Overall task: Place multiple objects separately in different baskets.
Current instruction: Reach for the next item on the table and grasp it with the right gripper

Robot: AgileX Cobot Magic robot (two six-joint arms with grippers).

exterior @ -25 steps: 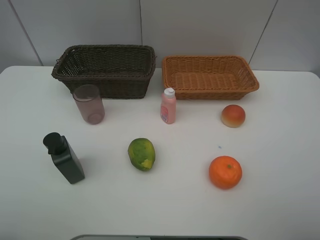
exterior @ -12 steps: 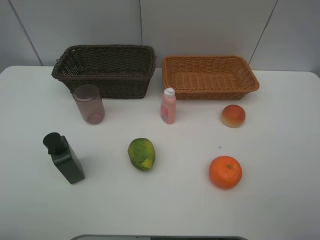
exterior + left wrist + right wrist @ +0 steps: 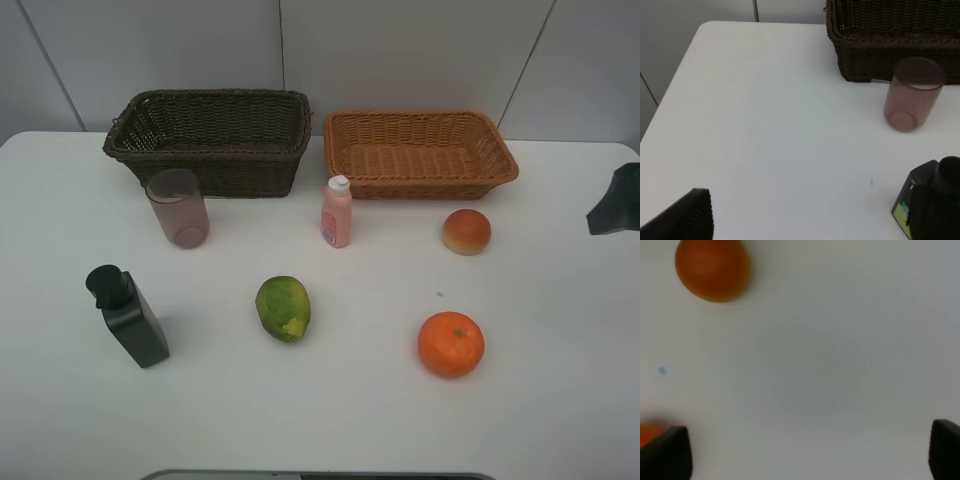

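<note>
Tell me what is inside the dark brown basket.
Nothing shows inside the dark brown basket. The high view reveals only dark weave on its inner sides. Its near wall covers the front of the floor, so a low item lying there cannot be ruled out.

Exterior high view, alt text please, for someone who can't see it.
A dark brown basket and an orange-tan basket, both apparently empty, stand behind six items on a white table: pink cup, pink bottle, peach, black pump bottle, green papaya, orange. A dark part of the right arm shows at the right edge.
</note>
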